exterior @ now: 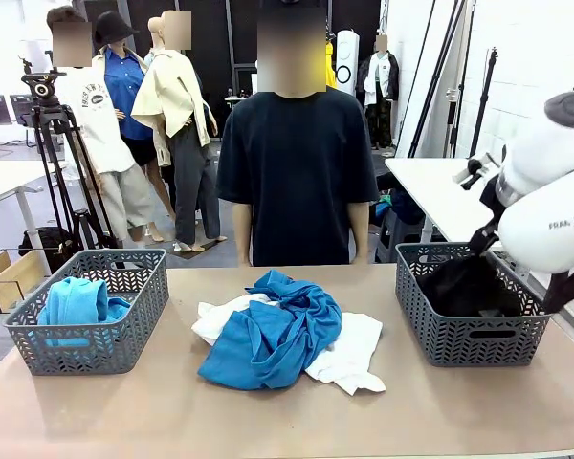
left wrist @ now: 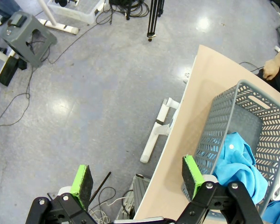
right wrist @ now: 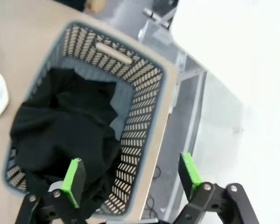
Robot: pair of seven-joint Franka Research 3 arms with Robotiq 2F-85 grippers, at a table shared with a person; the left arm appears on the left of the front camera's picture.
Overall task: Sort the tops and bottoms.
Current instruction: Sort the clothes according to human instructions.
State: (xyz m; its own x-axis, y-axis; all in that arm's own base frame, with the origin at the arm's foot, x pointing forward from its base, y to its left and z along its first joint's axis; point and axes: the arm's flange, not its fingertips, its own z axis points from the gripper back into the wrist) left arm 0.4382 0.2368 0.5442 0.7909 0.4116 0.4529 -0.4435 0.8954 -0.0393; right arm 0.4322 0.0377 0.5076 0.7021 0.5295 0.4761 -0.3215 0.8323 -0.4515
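Observation:
The bottoms (exterior: 467,287), a black cloth garment, lie heaped in the right grey mesh basket (exterior: 459,339). My right gripper (right wrist: 130,177) hangs open above that basket's (right wrist: 144,93) near rim, with the bottoms (right wrist: 65,130) below and nothing between its fingers. A pile of tops lies mid-table: a bright blue one (exterior: 268,339) over white ones (exterior: 349,359). Another turquoise top (exterior: 75,304) sits in the left basket (exterior: 124,330). My left gripper (left wrist: 136,179) is open and empty beside the table's end, over the floor, next to the left basket (left wrist: 224,116) holding the turquoise top (left wrist: 240,163).
A person in a black T-shirt (exterior: 297,163) stands at the far edge of the table (exterior: 172,411). The white right arm (exterior: 555,201) rises over the right basket. A white side table (exterior: 440,191) stands behind it. A tripod (exterior: 62,163) stands back left.

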